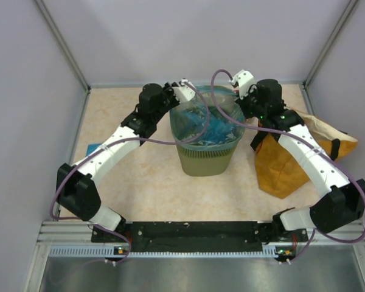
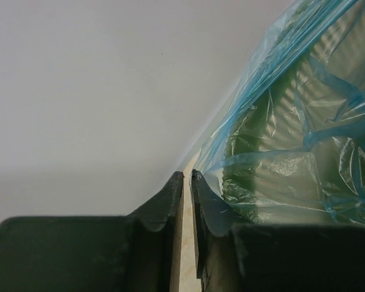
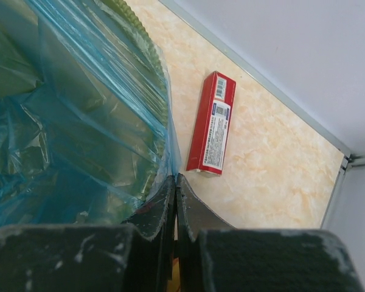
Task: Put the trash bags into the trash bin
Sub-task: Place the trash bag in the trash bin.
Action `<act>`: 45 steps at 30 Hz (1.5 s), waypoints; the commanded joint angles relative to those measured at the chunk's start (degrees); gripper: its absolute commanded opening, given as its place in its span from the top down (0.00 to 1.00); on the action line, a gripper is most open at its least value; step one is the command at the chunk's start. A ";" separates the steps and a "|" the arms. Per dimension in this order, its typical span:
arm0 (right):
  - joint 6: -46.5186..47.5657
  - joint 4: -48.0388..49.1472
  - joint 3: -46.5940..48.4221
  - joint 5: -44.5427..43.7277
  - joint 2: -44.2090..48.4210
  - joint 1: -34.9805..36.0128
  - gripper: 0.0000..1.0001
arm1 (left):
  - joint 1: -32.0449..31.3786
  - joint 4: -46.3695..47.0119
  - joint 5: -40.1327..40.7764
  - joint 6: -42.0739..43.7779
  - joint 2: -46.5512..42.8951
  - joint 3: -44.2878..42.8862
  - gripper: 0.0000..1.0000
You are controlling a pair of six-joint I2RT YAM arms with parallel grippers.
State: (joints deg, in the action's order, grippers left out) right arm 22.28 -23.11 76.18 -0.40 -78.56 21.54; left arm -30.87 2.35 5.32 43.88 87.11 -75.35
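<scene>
Crinkly translucent light-blue plastic trash bag [image 1: 210,125] sits inside olive-green wire-mesh trash bin [image 1: 207,161], mid tabletop [image 1: 152,182]; film drapes over rim, bag bottom hidden.

Left tool [image 2: 187,175] at far-left rim: fingers barely parted, thin slit, tabletop visible through it, nothing between. Film just beside one fingertip; contact unclear.

Right tool [image 3: 175,178] at far-right rim: fingers pressed together, pinching bag film.

Flat red rectangular box [image 3: 212,125] lies on tabletop beyond bin.

Mustard-orange sack [image 1: 283,167] partly covered by right arm.

Small blue flat item [image 1: 88,148] mostly hidden beneath left arm; unidentifiable.
</scene>
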 commanded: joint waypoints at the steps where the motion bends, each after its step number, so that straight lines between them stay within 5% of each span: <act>1: -0.40 -0.09 -2.09 2.42 2.18 -0.80 1.00 | 0.20 0.37 -0.84 -0.63 -0.98 1.87 0.80; 20: -1.28 0.00 -6.39 7.87 7.28 -0.80 1.00 | 5.03 -6.56 -7.77 -14.60 -9.67 0.73 0.40; 34: -1.72 0.00 -7.10 9.11 8.08 -0.80 1.00 | 11.54 -8.15 -14.99 -22.25 -12.75 4.24 0.38; 39: -1.28 -0.18 -4.38 7.18 7.90 -0.80 0.63 | 11.62 -8.68 -16.13 -23.84 -15.30 5.65 0.37; 45: 0.74 -2.63 0.63 4.45 8.43 -0.80 0.43 | 11.62 -10.08 -14.90 -23.14 -17.24 5.65 0.36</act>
State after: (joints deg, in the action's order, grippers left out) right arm 21.82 -25.39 70.87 5.67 -72.14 20.93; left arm -19.40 -8.34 -9.39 21.69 72.86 -69.69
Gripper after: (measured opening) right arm 0.537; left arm 0.636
